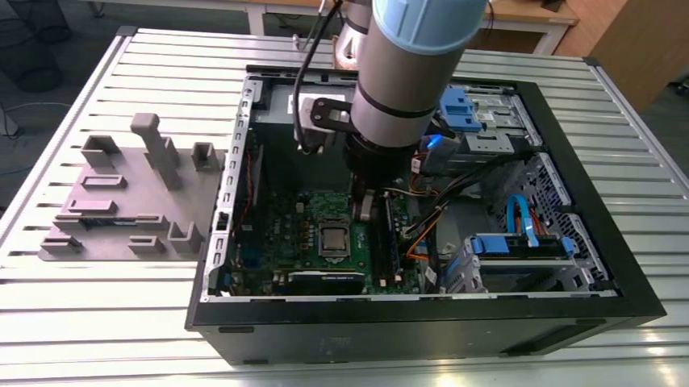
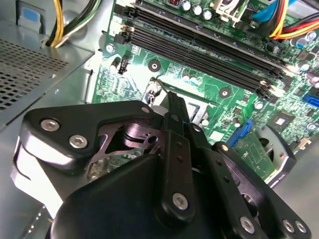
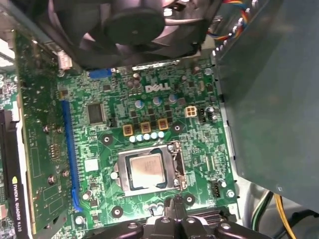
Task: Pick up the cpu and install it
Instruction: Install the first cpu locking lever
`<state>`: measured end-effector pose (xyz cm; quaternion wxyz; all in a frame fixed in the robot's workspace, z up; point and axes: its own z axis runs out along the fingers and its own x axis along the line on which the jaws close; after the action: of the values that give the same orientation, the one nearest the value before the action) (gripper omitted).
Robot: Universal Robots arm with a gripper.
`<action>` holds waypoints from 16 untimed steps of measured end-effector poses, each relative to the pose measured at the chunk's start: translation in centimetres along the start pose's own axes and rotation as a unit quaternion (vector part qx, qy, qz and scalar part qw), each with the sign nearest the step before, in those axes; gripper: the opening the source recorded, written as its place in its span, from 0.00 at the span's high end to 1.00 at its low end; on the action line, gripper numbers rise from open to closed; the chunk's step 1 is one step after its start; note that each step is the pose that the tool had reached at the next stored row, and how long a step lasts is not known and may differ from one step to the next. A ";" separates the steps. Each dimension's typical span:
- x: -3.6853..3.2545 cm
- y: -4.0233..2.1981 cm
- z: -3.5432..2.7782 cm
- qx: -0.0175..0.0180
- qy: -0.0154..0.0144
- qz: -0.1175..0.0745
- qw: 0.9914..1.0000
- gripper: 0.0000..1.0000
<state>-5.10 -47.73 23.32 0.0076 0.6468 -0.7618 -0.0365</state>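
Landmark: the open computer case [image 1: 603, 310], lying on its side on the slatted metal worktop [image 1: 64, 322].

To the exterior view's left of the case, on the worktop, sits a mauve-grey plastic tray [image 1: 119, 205] with upright blocks. It lies just beside the case wall, not touching the arm.

Inside the case, toward the exterior view's left half, lies the green motherboard [image 1: 286, 234]. The metal-framed socket [image 3: 147, 172] is near the board's middle. The cpu [image 1: 335, 239] sits flat in that socket, silver top up; in the first wrist view the cpu [image 3: 145, 171] lies square within the frame with a thin pale rim showing round it. A dark card [image 1: 323, 282] stands at the board's near edge in the exterior view.

Above the board, the grey arm [image 1: 415, 72] comes down into the case, just behind the socket. The gripper [image 3: 177, 206] hangs beside the socket frame, apart from the cpu, holding nothing. In the second wrist view the gripper [image 2: 174, 107] has its fingers [image 2: 177, 144] brought together to a narrow point with no gap to be seen.

In the case's exterior-view right half: blue drive brackets [image 1: 517, 242], a drive cage, and bundled coloured cables [image 1: 425, 230].
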 end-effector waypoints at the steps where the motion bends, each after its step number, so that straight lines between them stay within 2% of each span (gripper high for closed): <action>1: 0.11 -0.02 0.04 0.000 0.000 -0.002 1.000 0.90; 12: 1.68 -0.29 0.52 -0.001 0.001 -0.014 1.000 0.90; 16: 1.80 -0.33 0.58 -0.001 0.001 -0.019 1.000 0.90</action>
<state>-5.11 -49.53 22.65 0.0082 0.6615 -0.7490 -0.0364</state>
